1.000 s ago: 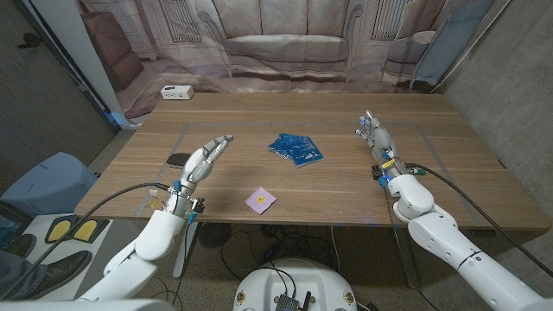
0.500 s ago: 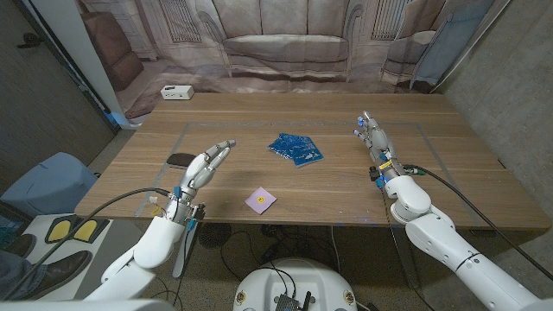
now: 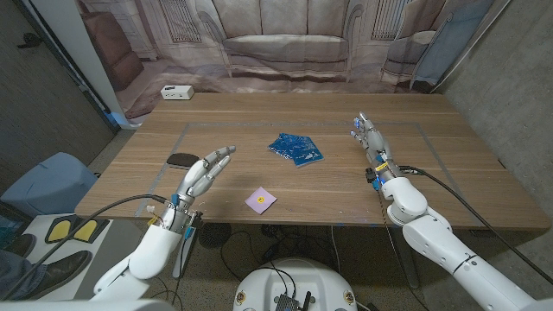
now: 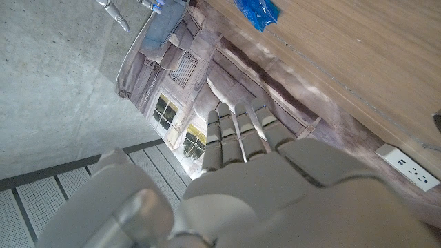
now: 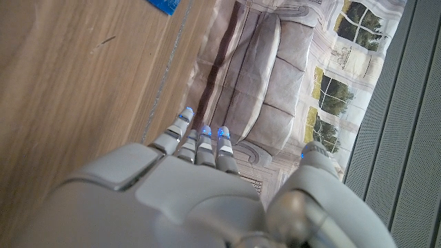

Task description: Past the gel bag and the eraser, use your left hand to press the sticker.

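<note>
Robot at a wooden table (image 3: 346,186), caught before any press is made. At far left lies a dark, flat, oval eraser (image 3: 181,160), close to the table's left edge. Just beside it, toward the middle, the left hand (image 3: 202,175) hangs above the wood with its fingers (image 3: 222,155) extended and slightly apart, holding nothing; it appears to be clear of the surface, though whether the heel of the hand touches the table cannot be told. The fingers aim diagonally up the table, toward the blue gel bag (image 3: 297,148) rather than straight at the target, so the hand reads as staged for a reach and not yet committed to one.

Next comes the sticker (image 3: 260,199), a small pale lilac square with a yellow mark at its centre, lying flat near the front edge, well apart from the left hand's fingertips and nearer the robot than the gel bag. (The task's "past" seems loose here: the sticker sits between eraser and bag in left-to-right order.) The gel bag rests flat near the table's centre, its blue corner also showing in the left wrist view (image 4: 256,12).

At right, the right hand (image 3: 371,141) waits near the table's right side, its fingers straight and close together, empty and well apart from all three objects, presumably parked out of the working hand's way.
</note>
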